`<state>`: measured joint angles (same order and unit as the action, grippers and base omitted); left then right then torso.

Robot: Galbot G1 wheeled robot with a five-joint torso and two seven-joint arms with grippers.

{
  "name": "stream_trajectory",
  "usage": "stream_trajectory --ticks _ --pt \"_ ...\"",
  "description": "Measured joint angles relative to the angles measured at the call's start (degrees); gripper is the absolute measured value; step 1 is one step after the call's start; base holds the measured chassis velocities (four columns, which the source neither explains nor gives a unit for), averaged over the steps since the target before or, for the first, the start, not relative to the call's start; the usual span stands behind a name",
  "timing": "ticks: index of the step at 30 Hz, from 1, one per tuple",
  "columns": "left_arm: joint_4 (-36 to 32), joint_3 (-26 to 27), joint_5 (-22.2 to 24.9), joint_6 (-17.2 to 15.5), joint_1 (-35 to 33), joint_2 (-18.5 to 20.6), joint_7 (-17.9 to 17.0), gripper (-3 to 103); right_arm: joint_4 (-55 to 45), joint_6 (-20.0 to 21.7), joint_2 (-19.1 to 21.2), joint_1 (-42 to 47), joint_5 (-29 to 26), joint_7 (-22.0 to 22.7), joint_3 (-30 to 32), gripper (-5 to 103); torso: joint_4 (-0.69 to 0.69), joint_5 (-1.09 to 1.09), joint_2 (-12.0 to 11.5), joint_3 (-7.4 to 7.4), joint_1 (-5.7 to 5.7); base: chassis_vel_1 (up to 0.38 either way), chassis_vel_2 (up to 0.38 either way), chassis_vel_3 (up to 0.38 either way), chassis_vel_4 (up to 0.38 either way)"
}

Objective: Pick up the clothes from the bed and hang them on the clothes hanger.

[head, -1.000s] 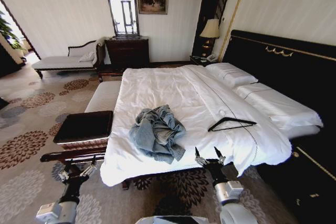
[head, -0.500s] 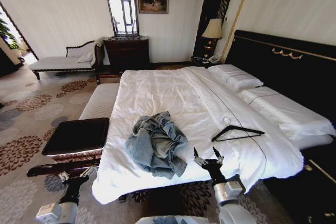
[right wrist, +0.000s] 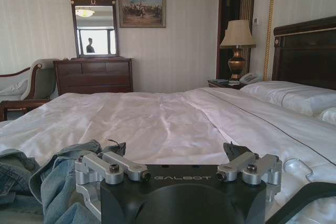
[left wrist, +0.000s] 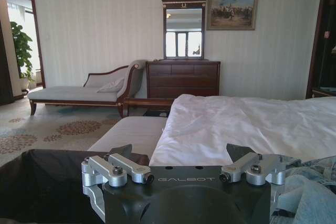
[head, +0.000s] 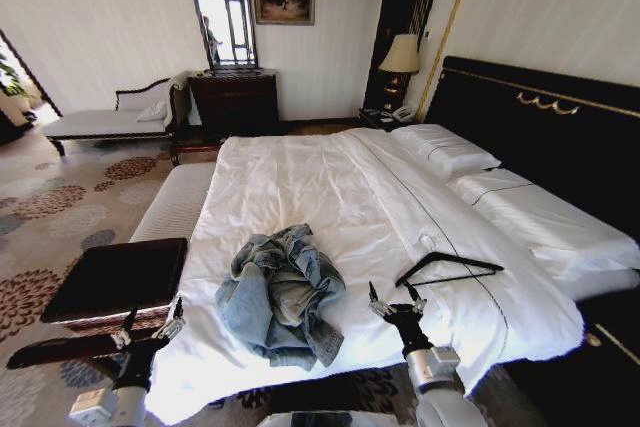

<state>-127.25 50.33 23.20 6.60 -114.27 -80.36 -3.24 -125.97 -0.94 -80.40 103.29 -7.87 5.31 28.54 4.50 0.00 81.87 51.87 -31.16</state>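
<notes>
The clothes, a crumpled light-blue denim jacket (head: 278,292), lie near the foot of the bed (head: 300,177) on its white duvet. The black clothes hanger (head: 447,269) lies flat on the duvet to the jacket's right. My left gripper (head: 150,319) is open, low at the bed's foot corner, left of the jacket. My right gripper (head: 392,297) is open, between jacket and hanger, over the bed. Past the open left gripper (left wrist: 181,153), the left wrist view has the jacket (left wrist: 310,182) at one side. From the right wrist, the open gripper (right wrist: 176,148) faces the jacket (right wrist: 47,182) and hanger (right wrist: 304,195).
A dark bench (head: 115,275) stands beside the bed's foot on the left, with a white upholstered bench (head: 175,202) beyond it. The tall black headboard (head: 540,137) and pillows (head: 445,152) are at right. A chaise longue (head: 100,122) and dresser (head: 235,102) line the far wall.
The whole view has shifted as the camera moved closer and to the right; the bed and jacket now sit nearer. Both grippers hold the same open stance.
</notes>
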Motion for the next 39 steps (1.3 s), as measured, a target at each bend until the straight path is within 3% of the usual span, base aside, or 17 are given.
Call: stream_trajectory --ticks 31,34,37,39 --pt "1.5 -0.2 1.3 -0.4 0.2 0.4 -0.2 100 0.5 0.6 0.0 -0.2 0.4 1.5 -1.2 100 -0.01 -0.02 0.0 -0.01 0.02 -0.06 0.014 0.061 -0.015" --pt "2.1 -0.2 2.0 -0.8 0.4 0.9 -0.5 100 0.3 1.7 0.8 -0.6 -1.1 1.8 -1.6 100 0.0 -0.01 0.0 -0.01 0.04 0.0 0.0 0.0 0.0" --pt "3.2 0.5 5.1 -2.3 0.7 1.9 -1.1 100 -1.7 8.3 3.8 -2.3 -11.7 3.5 -3.0 100 0.01 -0.01 0.0 -0.01 0.04 0.0 0.0 0.0 0.0" --pt "3.6 0.8 5.6 -2.5 0.7 2.0 -1.2 100 -2.0 10.1 4.9 -3.3 -14.7 4.1 -3.2 100 0.01 0.0 0.0 0.0 0.02 0.0 0.0 0.0 0.0"
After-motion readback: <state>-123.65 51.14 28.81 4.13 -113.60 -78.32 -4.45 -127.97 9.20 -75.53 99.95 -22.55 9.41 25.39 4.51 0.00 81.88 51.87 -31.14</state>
